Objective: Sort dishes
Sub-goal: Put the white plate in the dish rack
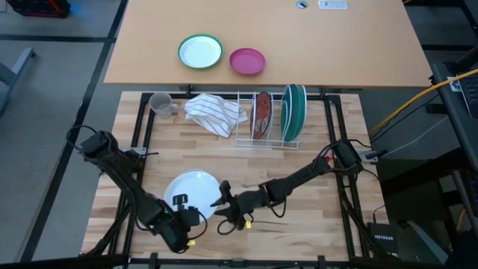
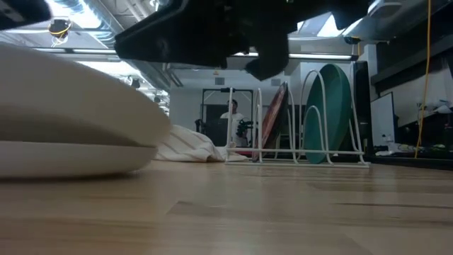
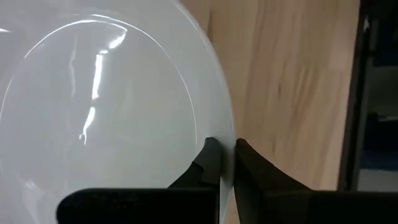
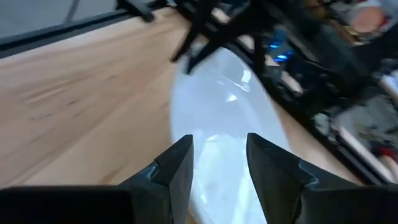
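Nearest the arms, the left tool (image 3: 227, 163) is pinched tight on the rim of the white plate (image 1: 193, 190), which is tipped up off the wooden tabletop (image 1: 299, 161), face up; being round, it has no long axis. The right tool (image 4: 219, 160) stands part open at the opposite rim, holding nothing. The thin edge grip could slip as the plate tilts, dropping it. Farther back, the wire rack (image 1: 267, 119) holds the red-brown plate (image 1: 261, 114) and dark green plate (image 1: 293, 112) upright on edge.
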